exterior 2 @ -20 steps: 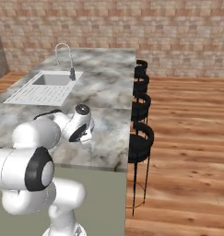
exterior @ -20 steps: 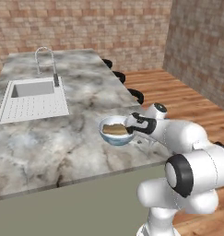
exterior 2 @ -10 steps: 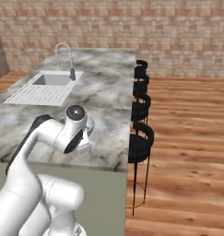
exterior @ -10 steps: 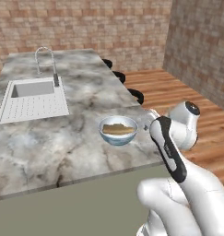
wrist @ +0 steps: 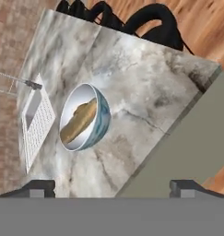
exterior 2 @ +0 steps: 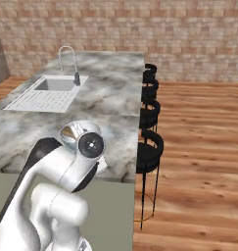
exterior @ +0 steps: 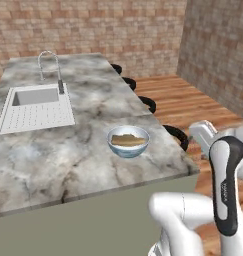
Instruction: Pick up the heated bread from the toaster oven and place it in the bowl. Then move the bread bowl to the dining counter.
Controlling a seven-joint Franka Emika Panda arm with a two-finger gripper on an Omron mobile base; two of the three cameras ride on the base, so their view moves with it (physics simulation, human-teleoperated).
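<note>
Hand view: bowl (wrist: 84, 118) with bread (wrist: 79, 121) at centre on the tabletop (wrist: 145, 78) (marbled); hand (wrist: 113, 186) wide open, empty.

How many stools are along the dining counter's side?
4 stools in a row along the dining counter: nearest, next, third, farthest. More may be hidden.

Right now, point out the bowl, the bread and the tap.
bowl (exterior: 128, 149): left base view, front outer wall.
bread (exterior: 128, 141): left base view, middle of its top, inside the bowl.
tap (exterior: 60, 86): left base view, lower stem by the sink.
</note>
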